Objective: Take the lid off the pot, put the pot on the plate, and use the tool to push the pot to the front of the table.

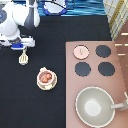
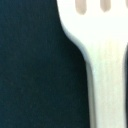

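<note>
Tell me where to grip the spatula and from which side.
Judging from above: take the tool by its thin handle, coming straight down. It lies flat on the table, head toward the exterior view's bottom, handle pointing up under the gripper, which hangs just over it.

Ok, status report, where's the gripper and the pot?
Gripper at the tool, upper left. Pot on plate, lid on stove. Nothing between tool and pot.

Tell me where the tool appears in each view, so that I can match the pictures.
Exterior view: the tool lies on the table at the exterior view's left, just below the gripper.
Wrist view: the tool runs down the right side of the picture.
Shared landmark: the black table.
</note>
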Motion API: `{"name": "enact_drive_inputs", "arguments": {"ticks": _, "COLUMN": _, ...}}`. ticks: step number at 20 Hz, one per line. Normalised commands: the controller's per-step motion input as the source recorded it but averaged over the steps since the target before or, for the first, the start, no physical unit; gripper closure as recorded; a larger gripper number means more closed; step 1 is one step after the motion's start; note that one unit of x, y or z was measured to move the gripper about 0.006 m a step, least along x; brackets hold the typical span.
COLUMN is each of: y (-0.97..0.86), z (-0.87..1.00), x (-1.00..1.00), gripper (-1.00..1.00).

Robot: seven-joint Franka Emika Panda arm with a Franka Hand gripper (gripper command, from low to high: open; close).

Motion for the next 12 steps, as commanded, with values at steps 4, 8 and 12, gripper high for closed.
{"name": "enact_drive_inputs", "arguments": {"ticks": 4, "y": -0.11, "z": -0.2, "x": -0.3, "gripper": -1.0}}
{"name": "enact_drive_inputs", "arguments": {"ticks": 8, "y": -0.15, "z": -0.15, "x": -0.31, "gripper": -1.0}}
{"name": "enact_drive_inputs", "arguments": {"ticks": 12, "y": -0.18, "z": -0.1, "x": -0.36, "gripper": 1.0}}
